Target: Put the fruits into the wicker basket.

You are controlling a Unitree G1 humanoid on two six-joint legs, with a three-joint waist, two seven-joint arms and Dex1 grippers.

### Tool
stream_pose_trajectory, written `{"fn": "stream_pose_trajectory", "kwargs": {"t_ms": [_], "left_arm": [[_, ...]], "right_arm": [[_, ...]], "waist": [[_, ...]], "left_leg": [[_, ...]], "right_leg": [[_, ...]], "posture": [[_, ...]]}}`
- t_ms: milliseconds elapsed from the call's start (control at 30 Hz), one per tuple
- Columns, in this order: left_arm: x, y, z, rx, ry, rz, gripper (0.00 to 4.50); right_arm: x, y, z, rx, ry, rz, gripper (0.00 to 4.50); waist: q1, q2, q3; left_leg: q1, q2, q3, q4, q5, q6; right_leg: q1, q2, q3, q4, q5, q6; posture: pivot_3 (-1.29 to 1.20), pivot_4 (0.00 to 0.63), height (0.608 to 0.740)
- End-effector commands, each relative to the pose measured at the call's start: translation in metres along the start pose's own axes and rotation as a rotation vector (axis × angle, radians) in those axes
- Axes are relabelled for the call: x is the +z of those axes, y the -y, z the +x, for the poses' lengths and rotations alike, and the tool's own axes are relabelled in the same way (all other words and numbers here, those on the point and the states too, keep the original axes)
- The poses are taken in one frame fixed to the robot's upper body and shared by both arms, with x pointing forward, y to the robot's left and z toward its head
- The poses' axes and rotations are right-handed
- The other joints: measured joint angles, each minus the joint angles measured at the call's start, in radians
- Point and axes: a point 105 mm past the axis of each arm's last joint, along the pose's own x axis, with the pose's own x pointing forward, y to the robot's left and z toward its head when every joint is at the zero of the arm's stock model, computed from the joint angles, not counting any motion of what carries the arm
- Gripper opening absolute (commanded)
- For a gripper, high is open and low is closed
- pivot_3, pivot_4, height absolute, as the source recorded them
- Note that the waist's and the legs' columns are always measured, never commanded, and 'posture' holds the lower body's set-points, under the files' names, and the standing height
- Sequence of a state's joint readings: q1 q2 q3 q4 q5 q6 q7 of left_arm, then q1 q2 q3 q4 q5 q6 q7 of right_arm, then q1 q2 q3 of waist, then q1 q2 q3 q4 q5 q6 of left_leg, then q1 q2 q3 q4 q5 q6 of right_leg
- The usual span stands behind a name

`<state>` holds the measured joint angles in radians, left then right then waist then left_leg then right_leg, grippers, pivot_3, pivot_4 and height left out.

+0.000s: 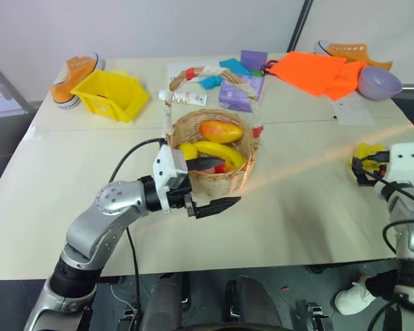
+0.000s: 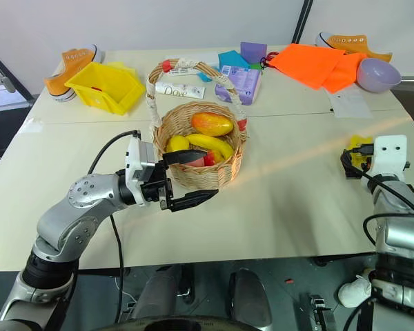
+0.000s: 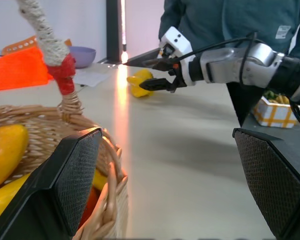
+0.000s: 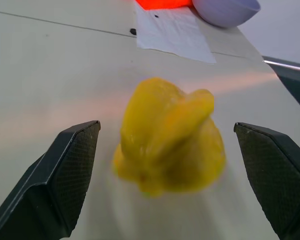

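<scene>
Closest to the head camera is the left pincer (image 1: 207, 185), its two black fingers spread apart and holding nothing, one finger over the rim of the round tan wicker basket (image 1: 217, 181), the other just outside the wall. Inside the basket I count a red-orange mango (image 1: 221, 130), a yellow banana (image 1: 221, 153) lying slantwise with its long axis running from rear left to front right, a yellow lemon (image 1: 187, 150) and a bit of small red fruit (image 1: 221, 167). Off at the right edge of the pale bench (image 1: 290, 207) sits one lumpy yellow star-shaped fruit (image 1: 367, 152), with the right pincer (image 1: 362, 172) at it. At the back: one yellow plastic bin (image 1: 110, 94), two orange sneakers (image 1: 74, 78), one orange cloth (image 1: 317, 72), one purple bowl (image 1: 379, 82).

From the left wrist, the basket's red-and-white wrapped handle (image 3: 52, 42) rises upright, and a person in a dark top (image 3: 230, 20) stands behind the bench.

From the right wrist, the star-shaped fruit lies on the bench between the wide-spread fingers (image 4: 65, 180), neither touching it.
</scene>
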<state>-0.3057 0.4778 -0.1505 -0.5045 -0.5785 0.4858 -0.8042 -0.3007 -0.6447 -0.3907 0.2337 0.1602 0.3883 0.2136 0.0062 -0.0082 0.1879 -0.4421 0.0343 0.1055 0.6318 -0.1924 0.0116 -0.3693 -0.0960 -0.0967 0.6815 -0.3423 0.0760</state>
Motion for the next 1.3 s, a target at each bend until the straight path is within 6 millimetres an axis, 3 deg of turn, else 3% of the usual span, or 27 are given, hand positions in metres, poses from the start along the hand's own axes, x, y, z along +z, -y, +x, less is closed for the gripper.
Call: {"fn": "stream_pose_trajectory", "kwargs": {"t_ms": [33, 167, 367, 500, 567, 600, 667, 767, 867, 967, 1067, 1133, 1200, 1267, 1300], "left_arm": [[0.006, 0.003, -0.002, 0.004, 0.025, 0.036, 4.50], [0.005, 0.004, -0.004, 0.015, 0.024, 0.035, 4.50], [0.006, 0.001, -0.008, 0.044, 0.026, 0.033, 4.50], [0.007, -0.005, -0.015, 0.089, 0.020, 0.035, 4.50], [0.008, -0.013, -0.023, 0.132, 0.014, 0.031, 4.50], [0.007, -0.018, -0.029, 0.156, 0.002, 0.033, 4.50], [0.002, -0.030, -0.045, 0.210, -0.046, 0.044, 4.50], [-0.001, -0.042, -0.062, 0.250, -0.090, 0.057, 4.50], [0.002, -0.052, -0.072, 0.274, -0.099, 0.071, 4.50], [0.005, -0.054, -0.075, 0.277, -0.097, 0.078, 4.50], [0.005, -0.054, -0.075, 0.275, -0.096, 0.079, 4.50], [0.011, -0.051, -0.075, 0.274, -0.089, 0.081, 4.50], [0.012, -0.048, -0.075, 0.279, -0.089, 0.083, 4.50], [0.013, -0.047, -0.074, 0.284, -0.089, 0.082, 4.50], [0.013, -0.046, -0.074, 0.287, -0.088, 0.082, 4.50]], "right_arm": [[0.004, 0.008, 0.010, -0.047, 0.012, 0.015, 4.46], [0.003, 0.011, 0.018, -0.061, 0.012, 0.036, 4.46], [0.012, 0.006, 0.013, -0.032, 0.045, -0.029, 1.81], [0.035, -0.006, -0.005, 0.061, 0.135, -0.132, 1.81], [0.051, -0.025, -0.022, 0.197, 0.201, -0.182, 1.81], [0.062, -0.041, -0.036, 0.314, 0.248, -0.190, 1.81], [0.088, -0.082, -0.085, 0.644, 0.345, -0.157, 1.81], [0.115, -0.121, -0.140, 0.985, 0.409, -0.048, 1.81], [0.140, -0.157, -0.174, 1.215, 0.481, 0.019, 1.81], [0.154, -0.189, -0.175, 1.248, 0.515, 0.017, 1.81], [0.157, -0.195, -0.174, 1.246, 0.513, 0.011, 1.81], [0.159, -0.233, -0.147, 1.158, 0.483, -0.039, 1.81], [0.161, -0.258, -0.128, 1.067, 0.462, -0.094, 1.81], [0.163, -0.268, -0.128, 1.077, 0.466, -0.083, 2.79], [0.164, -0.270, -0.131, 1.090, 0.472, -0.080, 3.01]], "waist": [[0.000, 0.000, 0.000], [0.003, 0.000, 0.000], [0.001, 0.000, 0.000], [0.003, 0.001, 0.000], [0.004, 0.001, 0.000], [0.004, 0.001, 0.000], [0.003, 0.002, 0.000], [-0.001, 0.001, 0.000], [-0.003, 0.000, 0.001], [-0.005, -0.002, 0.001], [0.009, -0.002, 0.001], [0.000, -0.003, 0.001], [-0.024, -0.003, 0.001], [-0.023, -0.003, 0.001], [-0.017, -0.003, 0.001]], "left_leg": [[0.000, 0.000, 0.000, 0.000, 0.000, 0.000], [0.000, 0.000, 0.000, 0.000, 0.000, 0.000], [0.000, 0.000, 0.000, 0.000, 0.000, 0.000], [0.000, 0.000, 0.000, 0.000, 0.000, 0.000], [0.000, 0.000, 0.000, 0.000, 0.000, 0.000], [0.000, 0.000, 0.000, 0.000, 0.000, 0.000], [0.000, 0.001, 0.000, 0.000, -0.002, 0.003], [0.000, 0.003, -0.001, -0.001, -0.003, 0.005], [0.000, 0.004, -0.001, 0.000, -0.004, 0.005], [0.000, 0.004, -0.001, 0.000, -0.004, 0.005], [-0.001, 0.003, -0.001, 0.000, -0.004, 0.005], [-0.003, 0.002, -0.001, 0.000, -0.004, 0.005], [-0.003, 0.002, 0.001, 0.000, -0.002, 0.003], [-0.002, 0.002, 0.000, -0.001, 0.000, 0.000], [-0.002, 0.002, 0.000, -0.001, 0.000, 0.000]], "right_leg": [[0.000, 0.000, 0.000, 0.000, 0.000, 0.000], [0.001, 0.000, 0.000, 0.000, 0.000, 0.000], [0.001, 0.000, 0.000, 0.000, 0.000, 0.000], [0.000, 0.000, 0.000, 0.000, 0.000, 0.000], [0.000, 0.000, 0.000, 0.000, 0.000, 0.000], [0.000, 0.000, 0.000, 0.000, 0.000, 0.000], [0.000, 0.000, 0.000, 0.000, 0.000, 0.000], [-0.001, 0.002, 0.000, 0.000, 0.000, 0.000], [0.000, 0.002, 0.000, 0.000, 0.000, 0.000], [-0.001, 0.001, 0.000, -0.001, 0.000, -0.001], [-0.002, 0.000, 0.000, -0.001, 0.000, -0.001], [-0.003, -0.001, 0.000, -0.001, 0.000, -0.001], [-0.004, -0.001, 0.000, 0.000, 0.000, -0.001], [-0.004, 0.000, 0.000, 0.001, 0.000, -0.001], [-0.004, 0.000, 0.000, 0.001, 0.000, -0.001]], "posture": [[0.00, 0.150, 0.723], [0.00, 0.150, 0.723], [0.00, 0.150, 0.723], [0.00, 0.150, 0.723], [0.00, 0.150, 0.723], [0.00, 0.150, 0.723], [0.00, 0.150, 0.723], [0.00, 0.150, 0.723], [0.00, 0.150, 0.723], [0.00, 0.150, 0.723], [0.00, 0.150, 0.723], [0.00, 0.150, 0.723], [0.00, 0.150, 0.723], [0.00, 0.150, 0.723], [0.00, 0.150, 0.723]]}}
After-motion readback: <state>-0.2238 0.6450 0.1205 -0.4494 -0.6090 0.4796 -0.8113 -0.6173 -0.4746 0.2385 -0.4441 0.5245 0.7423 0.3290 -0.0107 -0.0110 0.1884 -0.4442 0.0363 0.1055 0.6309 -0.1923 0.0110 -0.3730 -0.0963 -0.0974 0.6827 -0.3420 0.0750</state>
